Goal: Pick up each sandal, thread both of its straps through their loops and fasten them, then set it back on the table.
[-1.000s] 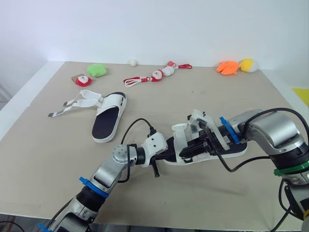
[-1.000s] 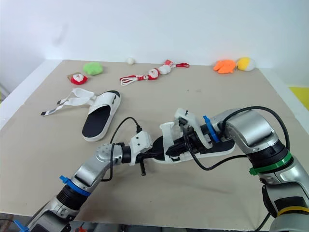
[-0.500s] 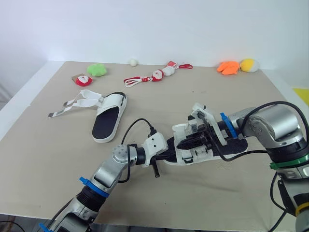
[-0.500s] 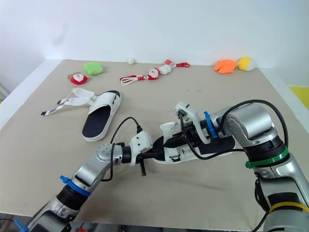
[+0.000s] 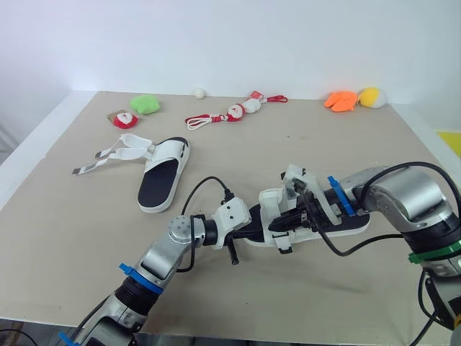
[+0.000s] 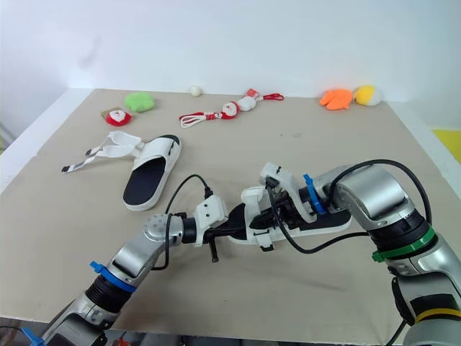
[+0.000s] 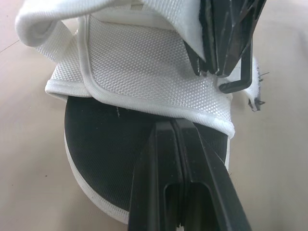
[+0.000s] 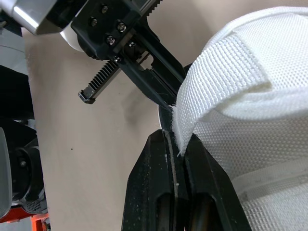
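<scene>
One white sandal with a black insole (image 5: pixel 344 220) lies at the table's middle front. Its white woven strap (image 5: pixel 276 207) arches over the toe end. My left gripper (image 5: pixel 253 225) comes in from the left and is shut at that end, its tips (image 7: pixel 172 124) on the insole against the strap's rim. My right gripper (image 5: pixel 283 224) reaches from the right and is shut on the strap's lower edge (image 8: pixel 179 126). The second sandal (image 5: pixel 163 174) lies to the far left, with its straps (image 5: pixel 115 153) spread loose on the table.
Small toys line the back of the table: a green plush (image 5: pixel 144 104), a red and white toy (image 5: pixel 124 120), a red rope figure (image 5: pixel 230 113), a white ball (image 5: pixel 198 92), an orange plush (image 5: pixel 340 99) and a yellow one (image 5: pixel 371 96).
My right gripper closed on the strap over the sandal half a second ago. The left gripper has stayed at the sandal's end.
</scene>
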